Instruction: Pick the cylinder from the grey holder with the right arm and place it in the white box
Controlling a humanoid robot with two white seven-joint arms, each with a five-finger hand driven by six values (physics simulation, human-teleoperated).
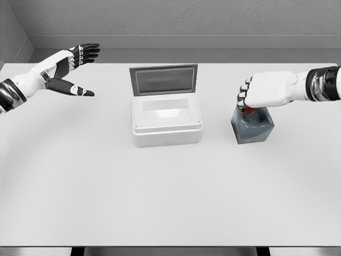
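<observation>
The grey holder stands on the table right of the middle. A small orange-brown bit of the cylinder shows at its top. My right hand hangs directly over the holder, fingers curled down around the cylinder's top, hiding most of it. The white box sits at the table's centre with its grey lid standing upright at the back, its inside bare. My left hand hovers at the far left with its fingers spread, holding nothing.
The white table stretches wide in front of the box and holder. A grey wall runs behind the table's far edge.
</observation>
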